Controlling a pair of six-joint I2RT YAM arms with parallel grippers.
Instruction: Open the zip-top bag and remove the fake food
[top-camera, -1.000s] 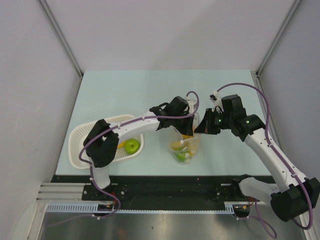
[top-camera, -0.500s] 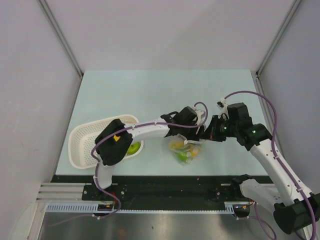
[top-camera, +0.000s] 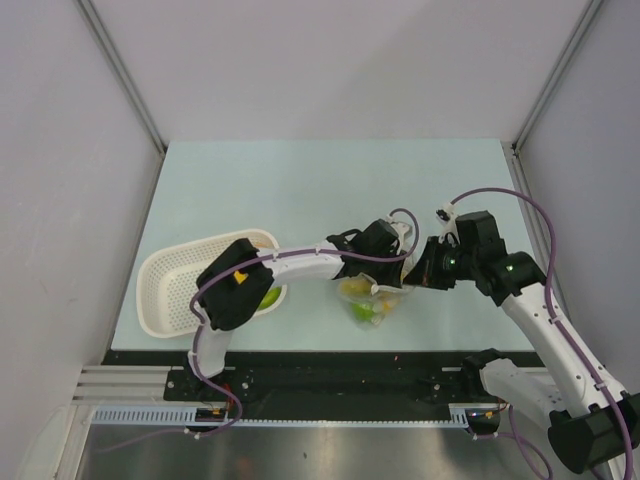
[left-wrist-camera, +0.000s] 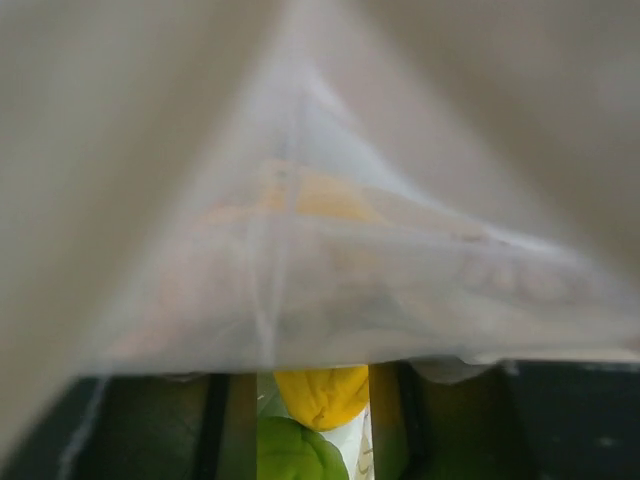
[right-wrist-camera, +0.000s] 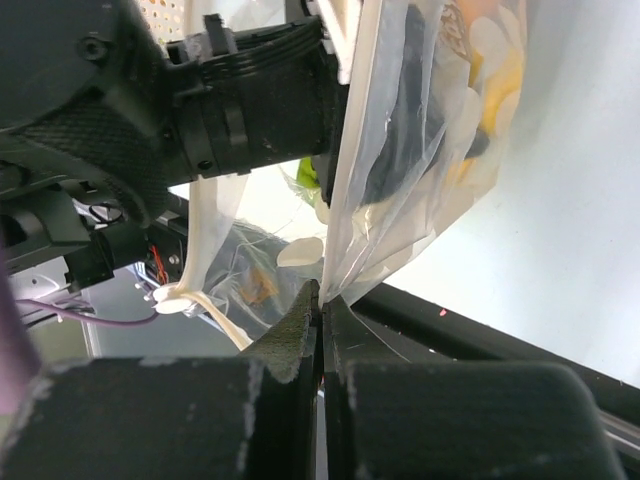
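**A:** What had moved in the last second?

**B:** Both wrists had dropped toward the near edge. The left arm's elbow had swung right, over the basket. The right gripper had sunk lower beside the zip-top bag.

**A:** And the setting?

**B:** A pale green tabletop, with plain grey walls on three sides.

**A:** The grippers?

**B:** The right gripper's fingers were pressed together on an edge of the bag, and the film stretched away from them. The left gripper was pushed into the bag's mouth. Blurred plastic covered most of its camera, but its fingers were a little apart. I could not tell whether they were clamped on anything.

**A:** How did the bag look?

**B:** It was clear and creased. It sat near the front of the tabletop, between the two grippers and right of the basket. The fake food was heaped inside, with a yellow piece just above a green one. A green apple lay in the basket, half under the left arm.
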